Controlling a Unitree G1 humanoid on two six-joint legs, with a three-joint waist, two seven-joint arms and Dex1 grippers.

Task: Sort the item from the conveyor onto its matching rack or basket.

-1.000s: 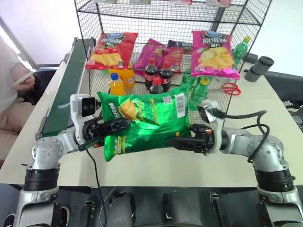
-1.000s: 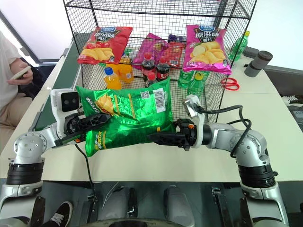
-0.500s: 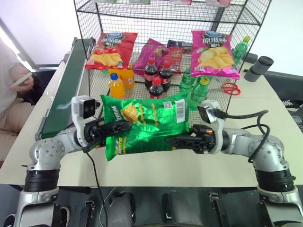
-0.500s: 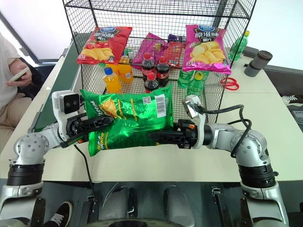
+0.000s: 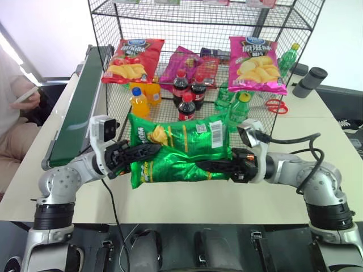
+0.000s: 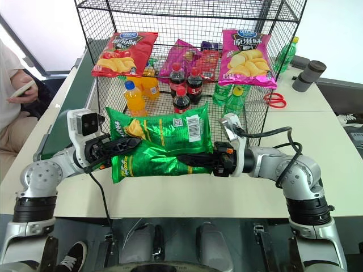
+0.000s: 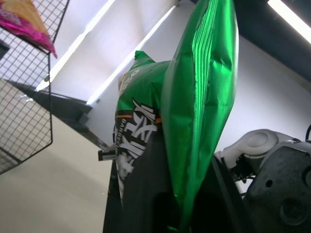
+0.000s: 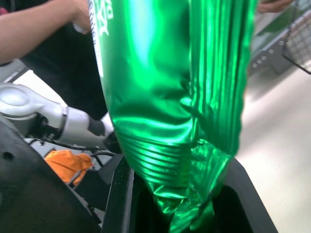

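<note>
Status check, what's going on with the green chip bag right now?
Right gripper shut on green chip bag. Left gripper at its other end. Rack beyond, partly hidden by the bag.

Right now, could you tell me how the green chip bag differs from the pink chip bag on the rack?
The green chip bag hangs crosswise in the air between the left gripper and right gripper, in front of the rack; the pink chip bag stands upright against the rack's wire front, untouched. The green one is creased across its middle; the pink one lies flat. Both picture yellow chips.
</note>
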